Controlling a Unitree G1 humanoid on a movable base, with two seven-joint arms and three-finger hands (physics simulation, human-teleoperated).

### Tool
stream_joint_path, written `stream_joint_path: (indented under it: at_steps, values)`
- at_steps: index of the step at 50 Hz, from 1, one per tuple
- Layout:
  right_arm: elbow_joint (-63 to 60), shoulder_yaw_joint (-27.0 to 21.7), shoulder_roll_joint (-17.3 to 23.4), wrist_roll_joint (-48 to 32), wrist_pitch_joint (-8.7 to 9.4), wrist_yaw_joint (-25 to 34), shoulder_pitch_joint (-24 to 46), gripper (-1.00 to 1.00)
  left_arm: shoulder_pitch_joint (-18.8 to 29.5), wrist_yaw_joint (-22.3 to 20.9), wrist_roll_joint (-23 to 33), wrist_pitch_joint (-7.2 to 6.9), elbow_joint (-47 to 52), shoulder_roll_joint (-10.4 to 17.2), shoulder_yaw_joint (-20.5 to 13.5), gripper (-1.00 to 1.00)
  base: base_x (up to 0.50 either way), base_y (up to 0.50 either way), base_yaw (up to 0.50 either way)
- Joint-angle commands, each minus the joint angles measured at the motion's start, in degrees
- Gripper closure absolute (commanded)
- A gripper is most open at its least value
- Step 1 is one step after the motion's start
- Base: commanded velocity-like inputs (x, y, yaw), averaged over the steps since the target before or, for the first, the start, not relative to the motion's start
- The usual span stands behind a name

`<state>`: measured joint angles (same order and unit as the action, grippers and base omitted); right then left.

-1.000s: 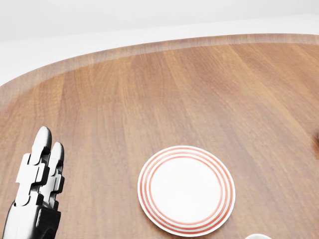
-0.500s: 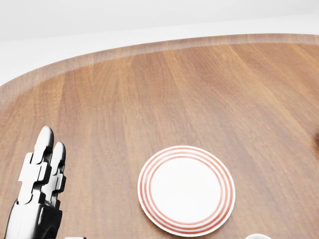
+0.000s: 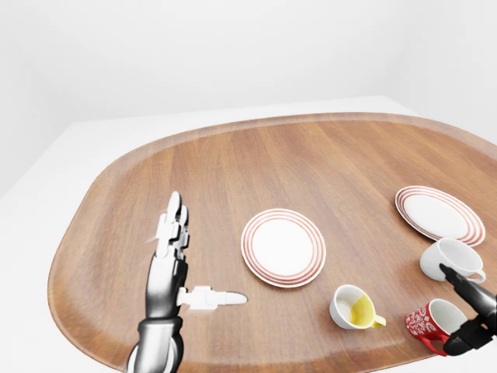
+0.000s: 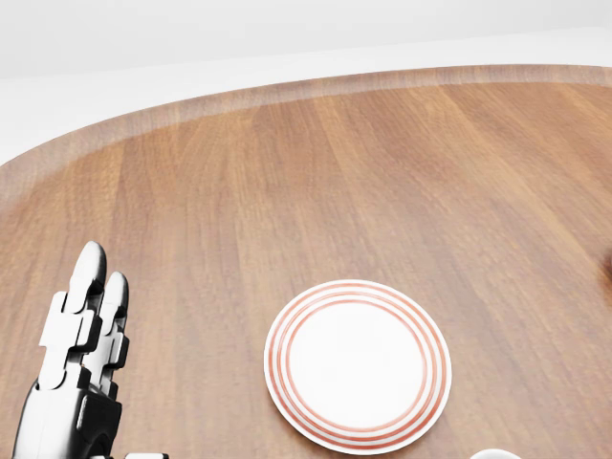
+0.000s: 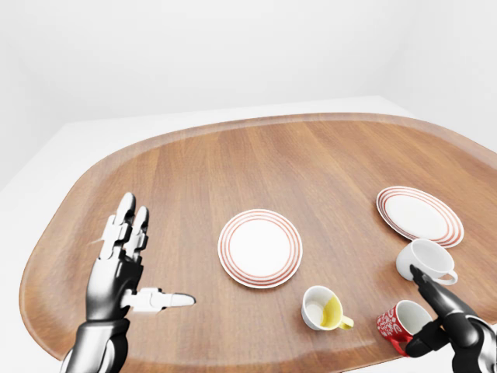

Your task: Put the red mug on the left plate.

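Red mug (image 5: 398, 322) sits at lower right of right-eye view, upright on wood table (image 3: 311, 163). Right hand (image 5: 435, 318) is right at it, fingers spread around rim, not clamped. Left hand (image 3: 175, 256) at lower left, fingers splayed, holding nothing. Left plate (image 3: 283, 247) mid-frame, bare. Yellow mug (image 3: 353, 308) btw plate & red mug.

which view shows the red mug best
The right-eye view: the red mug sits whole near the bottom right, with the right hand at it. The left-eye view shows it closer to the edge. The head view misses it entirely.
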<state>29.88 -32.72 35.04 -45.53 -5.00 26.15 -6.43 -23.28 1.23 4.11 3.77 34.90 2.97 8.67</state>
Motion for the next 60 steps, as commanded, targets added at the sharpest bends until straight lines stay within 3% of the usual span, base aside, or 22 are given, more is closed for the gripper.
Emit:
stream_joint_path:
  at_steps: [1, 11, 24, 41, 42, 43, 44, 54, 60]
  values:
    - [-0.05, 0.02, 0.01, -0.34, 0.00, 0.23, 0.58, -1.00, -0.01, 0.06, 0.04, 0.13, -0.13, 0.01, 0.07, -1.00, 0.00, 0.00, 0.00]
    - [1.89, 0.94, 0.38, -0.08, 0.00, -0.95, 0.84, -1.00, 0.10, 0.10, 0.11, 0.12, -0.29, 0.05, 0.14, -1.00, 0.00, 0.00, 0.00]
    - [13.11, 7.08, 2.88, 2.19, 0.00, -6.54, 5.00, -1.00, 0.32, 0.00, 0.02, -0.08, -0.42, -0.02, 0.03, -1.00, 0.00, 0.00, 0.00]
    - [16.66, 10.58, 3.76, 4.18, 0.00, -9.04, 6.13, -1.00, 0.51, -0.10, 0.01, -0.13, -0.66, -0.12, -0.07, -1.00, 0.00, 0.00, 0.00]
    - [16.21, 10.51, 3.75, 4.39, 0.00, -9.13, 5.89, 0.58, 0.53, -0.08, 0.03, -0.15, -0.68, -0.13, -0.06, -1.00, 0.00, 0.00, 0.00]
    - [15.99, 10.48, 3.74, 4.47, 0.00, -9.07, 5.79, 0.91, 0.53, -0.08, 0.03, -0.15, -0.67, -0.13, -0.06, -1.00, 0.00, 0.00, 0.00]
    - [14.87, 10.28, 3.54, 4.67, 0.00, -8.41, 5.06, 1.00, 0.50, -0.06, 0.08, -0.13, -0.64, -0.12, -0.03, -1.00, 0.00, 0.00, 0.00]
    - [10.33, 8.87, 2.27, 3.26, 0.00, -5.51, 3.58, 1.00, 0.46, -0.07, -0.01, -0.08, -0.65, -0.11, -0.12, -1.00, 0.00, 0.00, 0.00]
    - [4.92, 5.61, 1.23, 2.18, 0.00, -3.72, 2.06, 1.00, 0.36, -0.06, -0.02, 0.00, -0.60, -0.12, -0.10, -1.00, 0.00, 0.00, 0.00]
